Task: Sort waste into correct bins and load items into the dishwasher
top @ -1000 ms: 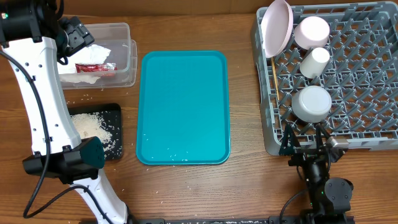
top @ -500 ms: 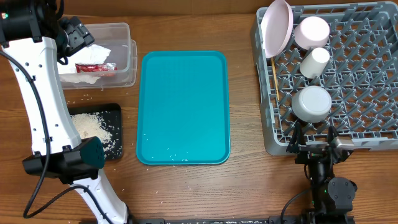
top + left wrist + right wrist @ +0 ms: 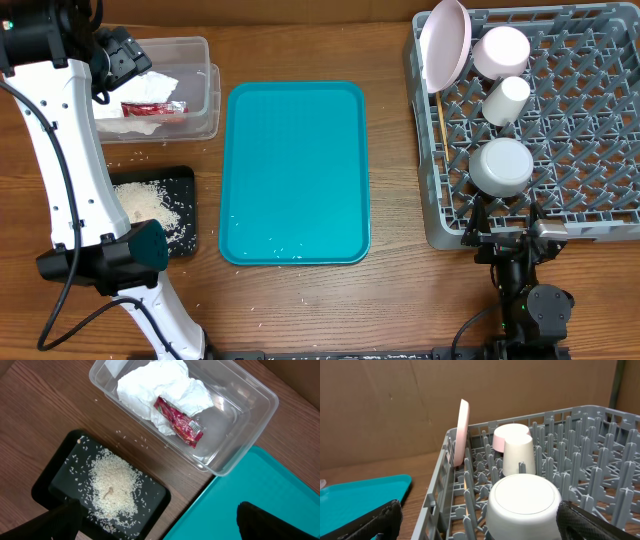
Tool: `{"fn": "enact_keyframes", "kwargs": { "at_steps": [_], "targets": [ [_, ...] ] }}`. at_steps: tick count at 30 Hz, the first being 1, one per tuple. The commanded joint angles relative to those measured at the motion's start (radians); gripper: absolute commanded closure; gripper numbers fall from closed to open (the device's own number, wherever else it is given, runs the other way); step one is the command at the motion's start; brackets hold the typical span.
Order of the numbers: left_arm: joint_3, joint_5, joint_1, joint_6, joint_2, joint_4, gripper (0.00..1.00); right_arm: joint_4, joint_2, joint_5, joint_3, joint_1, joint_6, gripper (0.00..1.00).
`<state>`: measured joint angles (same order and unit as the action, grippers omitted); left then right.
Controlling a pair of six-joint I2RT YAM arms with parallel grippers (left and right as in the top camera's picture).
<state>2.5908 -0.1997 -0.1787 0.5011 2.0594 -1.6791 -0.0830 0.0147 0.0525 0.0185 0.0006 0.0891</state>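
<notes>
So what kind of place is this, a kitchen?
Probably a robot practice bench, not a real kitchen: a white robot arm over a wooden table, a grey dish rack, and a plain brown wall behind.

teal tray (image 3: 295, 172); grey rack (image 3: 580, 150); red wrapper (image 3: 178, 421)

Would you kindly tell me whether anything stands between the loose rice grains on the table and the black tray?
Nothing visible does. The loose rice grains lie on bare wood right beside the rim of the black tray, between it and the clear tub.
</notes>
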Motion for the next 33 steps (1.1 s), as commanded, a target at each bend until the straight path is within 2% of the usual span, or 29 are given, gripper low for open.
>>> {"fn": "enact_keyframes", "kwargs": {
  "at_steps": [1,12,16,21,26,33],
  "targets": [
    [0.003,-0.013,-0.002,-0.007,0.000,0.001,0.00,0.003,-0.012,0.006,-0.011,-0.003,-0.008,0.00],
    [0.003,-0.013,-0.002,-0.008,0.000,0.000,0.00,0.003,-0.012,0.006,-0.011,-0.003,-0.008,0.00],
    [0.003,-0.016,-0.002,-0.097,0.000,-0.011,0.00,0.003,-0.012,0.006,-0.011,-0.003,-0.008,0.00],
    [-0.044,0.016,0.019,-0.112,-0.050,-0.011,0.00,0.003,-0.012,0.006,-0.011,-0.003,-0.008,0.00],
    [-0.360,0.019,0.036,-0.117,-0.241,0.063,0.00,0.003,-0.012,0.006,-0.011,-0.003,-0.008,0.00],
    [-0.895,0.120,0.036,-0.120,-0.592,0.224,0.00,0.003,-0.012,0.006,-0.011,-0.003,-0.008,0.00]
  ]
}}
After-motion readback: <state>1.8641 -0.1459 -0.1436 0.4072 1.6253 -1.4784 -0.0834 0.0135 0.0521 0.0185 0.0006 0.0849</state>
